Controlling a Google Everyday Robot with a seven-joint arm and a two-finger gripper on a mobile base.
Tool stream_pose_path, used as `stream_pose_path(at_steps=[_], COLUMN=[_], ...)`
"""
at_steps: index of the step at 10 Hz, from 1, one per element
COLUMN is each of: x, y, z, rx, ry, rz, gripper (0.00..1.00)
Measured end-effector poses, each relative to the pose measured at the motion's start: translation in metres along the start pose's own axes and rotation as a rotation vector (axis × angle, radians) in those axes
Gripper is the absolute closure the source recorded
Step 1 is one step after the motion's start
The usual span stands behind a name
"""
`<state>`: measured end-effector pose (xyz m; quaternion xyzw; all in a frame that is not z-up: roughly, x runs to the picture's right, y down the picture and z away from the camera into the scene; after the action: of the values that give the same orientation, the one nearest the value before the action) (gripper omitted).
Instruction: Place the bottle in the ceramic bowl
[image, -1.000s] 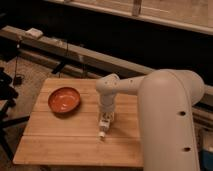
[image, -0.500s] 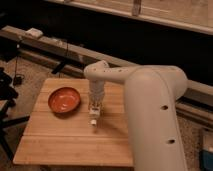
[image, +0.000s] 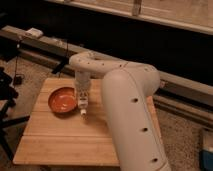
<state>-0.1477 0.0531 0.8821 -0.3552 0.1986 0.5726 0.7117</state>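
Arm: The white arm (image: 127, 100) fills the right foreground. It rises from the lower right, bends over the table (image: 65, 142) and turns down at its wrist above the table's rear half.

Gripper: The gripper (image: 81, 101) points straight down, just right of the bowl (image: 59, 100). It is closed on the bottle (image: 82, 108), gripping the upper body. The finger detail is not sharp, but the bottle hangs in line with the wrist and only its lower part shows below the gripper.

Bottle: The bottle is upright and inverted, with its narrow white cap end at the bottom. The cap end is raised above the table surface. It does not touch the wood. The bottle is outside the bowl, just beside the bowl's right rim and level with the bowl's front half.

Bowl: The orange-red bowl sits flat on the left rear part of the table. Its glossy inside is in full view, and its rim is slightly darker.

Table: The table is of light wooden slats and stands on a speckled floor.

Surroundings: A long dark rail (image: 45, 42) runs behind the table from upper left to right. A small white box (image: 35, 32) sits on the rail's left end, and a thin cable (image: 19, 60) hangs near it.
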Motion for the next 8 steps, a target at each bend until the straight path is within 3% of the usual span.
stream_pose_path(at_steps=[2,4,6,8], x=[-0.019,-0.022,-0.02,-0.025], y=[0.024,0.054,0.079,0.089], z=[-0.002,-0.002,-0.001,-0.002], rx=[-0.021,-0.048,-0.07,-0.089], ry=[-0.014,-0.023,-0.044,-0.065], rz=[-0.089,-0.195,-0.272,-0.298], gripper=[1.0,0.97,0.8,0.6])
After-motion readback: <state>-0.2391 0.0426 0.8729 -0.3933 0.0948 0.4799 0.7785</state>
